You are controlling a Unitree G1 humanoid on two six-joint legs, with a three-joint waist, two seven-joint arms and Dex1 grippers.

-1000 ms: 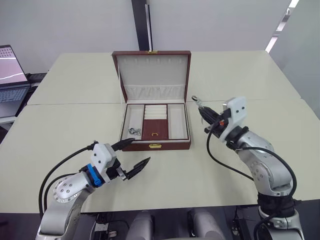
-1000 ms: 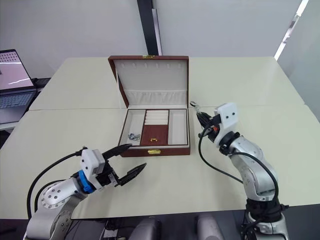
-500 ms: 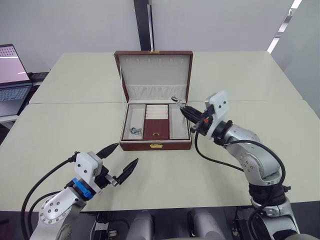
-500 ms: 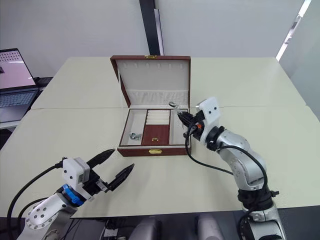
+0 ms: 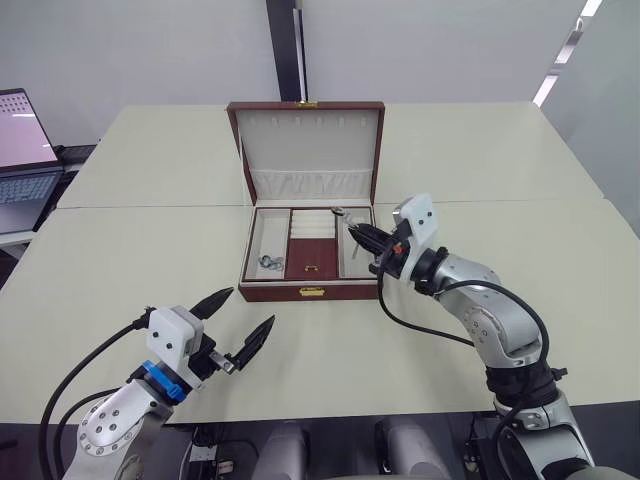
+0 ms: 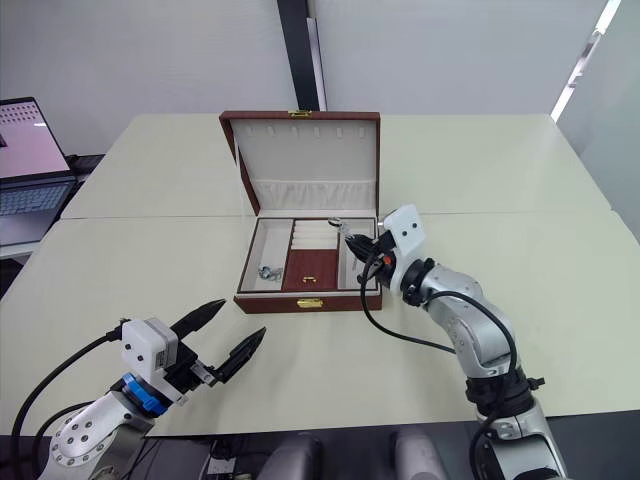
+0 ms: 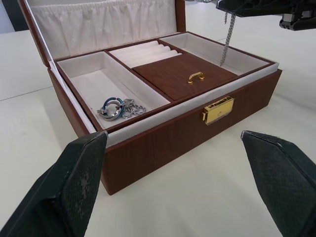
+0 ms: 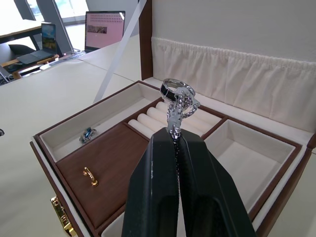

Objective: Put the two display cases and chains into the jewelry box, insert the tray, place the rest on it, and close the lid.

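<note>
The jewelry box (image 5: pixel 310 292) stands open at mid-table, its lid (image 5: pixel 305 140) upright behind. The tray (image 5: pixel 308 252) sits inside it. A silver chain with a dark ring (image 8: pixel 177 101) hangs from my right gripper (image 5: pixel 358 232), which is shut on it above the tray's right cream compartment (image 7: pixel 237 52). Another chain with a blue ring (image 7: pixel 116 107) lies in the tray's left compartment. My left gripper (image 5: pixel 247 309) is open and holds nothing, low over the table in front of the box's left corner. The display cases are hidden.
A laptop (image 5: pixel 20 150) stands open on a side desk at the far left. A seam (image 5: pixel 150 207) between two tabletops runs across behind the box. A black pillar (image 5: pixel 283 50) rises beyond the table's far edge.
My right gripper has carried the chain leftward, from beside the box's right wall to above the tray's right compartment. My left gripper has drawn back a little toward the table's front edge.
</note>
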